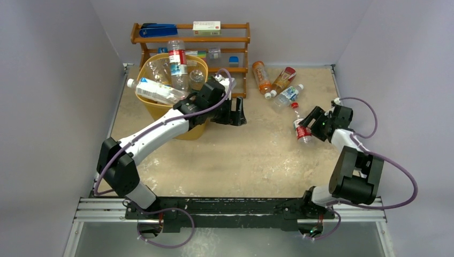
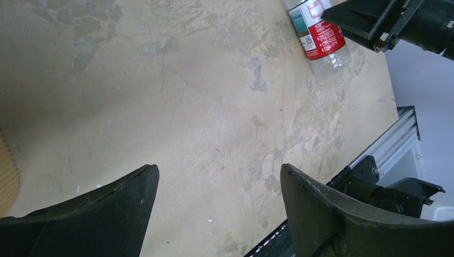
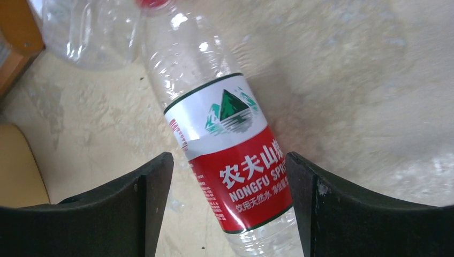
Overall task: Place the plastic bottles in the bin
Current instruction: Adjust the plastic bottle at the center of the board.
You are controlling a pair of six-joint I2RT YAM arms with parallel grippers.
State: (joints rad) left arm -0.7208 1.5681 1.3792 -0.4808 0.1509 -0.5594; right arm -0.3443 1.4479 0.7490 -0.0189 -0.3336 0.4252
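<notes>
A clear bottle with a red and white label (image 3: pixel 230 160) lies on the table between the open fingers of my right gripper (image 3: pixel 229 160); the left finger (image 3: pixel 144 198) stands apart from it and the right finger is close beside it. From above, that bottle (image 1: pixel 302 131) lies at my right gripper (image 1: pixel 309 124). It also shows in the left wrist view (image 2: pixel 321 32). Three more bottles lie near the back: an orange one (image 1: pixel 261 76), a red-orange one (image 1: pixel 284 78) and a clear one (image 1: pixel 286 96). The yellow bin (image 1: pixel 155 110) holds several bottles (image 1: pixel 152 91). My left gripper (image 1: pixel 235 112) is open and empty just right of the bin, over bare table (image 2: pixel 219 171).
A brown wooden shelf rack (image 1: pixel 193 38) with small boxes and a blue dustpan stands behind the bin. Grey walls close the table on three sides. A metal rail (image 1: pixel 230 211) with the arm bases runs along the near edge.
</notes>
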